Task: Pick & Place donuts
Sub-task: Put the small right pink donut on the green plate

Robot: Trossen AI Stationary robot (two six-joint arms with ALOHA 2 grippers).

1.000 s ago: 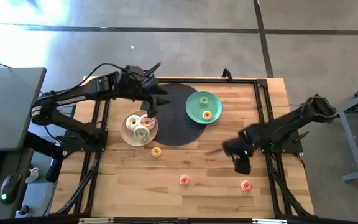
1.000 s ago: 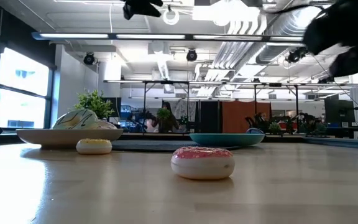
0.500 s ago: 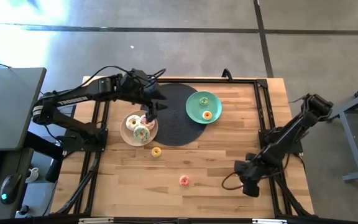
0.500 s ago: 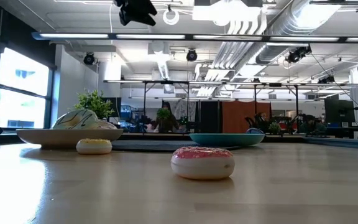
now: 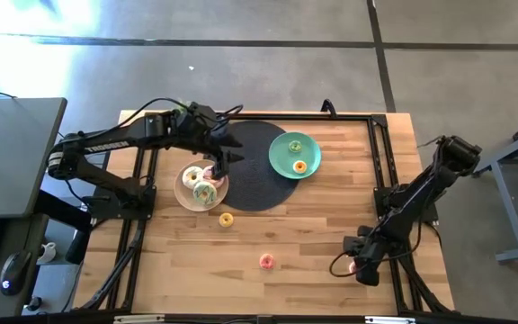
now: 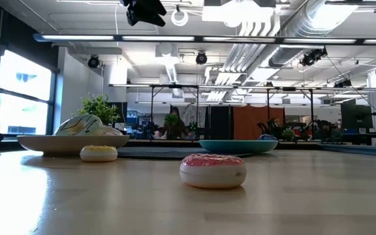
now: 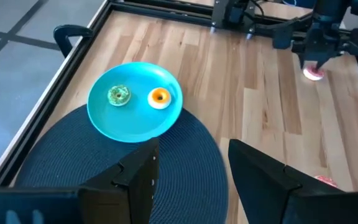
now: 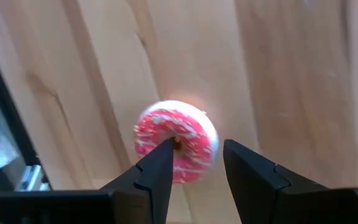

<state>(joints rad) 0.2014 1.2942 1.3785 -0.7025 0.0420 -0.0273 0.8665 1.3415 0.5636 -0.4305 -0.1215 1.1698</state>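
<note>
My right gripper (image 5: 360, 266) is open, low over a pink sprinkled donut (image 8: 178, 144) lying near the table's near right corner. In the right wrist view its two fingers stand over the donut. My left gripper (image 5: 218, 162) is open and empty, hovering between the beige plate (image 5: 182, 196) and the dark round mat (image 7: 73, 162). The beige plate holds three frosted donuts (image 5: 205, 191). The teal plate (image 7: 107, 121) carries a tiny green donut (image 7: 119, 94) and an orange one (image 7: 160, 97). A yellow donut (image 5: 226, 219) and another pink one (image 5: 266, 261) lie on the bare wood. My right gripper comes at the pink donut from above, fingers pointing down. One fingertip (image 8: 164, 152) shows over the donut's hole and the other beside its rim. I cannot tell whether either finger touches it. The donut lies flat on the table.
A black metal frame (image 5: 378, 162) runs along the table's edges, close to the right arm. In the low view the pink donut (image 6: 213, 170) and the yellow one (image 6: 98, 153) sit in front of the two plates. Bare wood (image 5: 178, 261) lies along the near left.
My right gripper has swung from the table's middle right toward the near edge and come down over the pink donut near the near right corner, staying open. No donut has moved.
</note>
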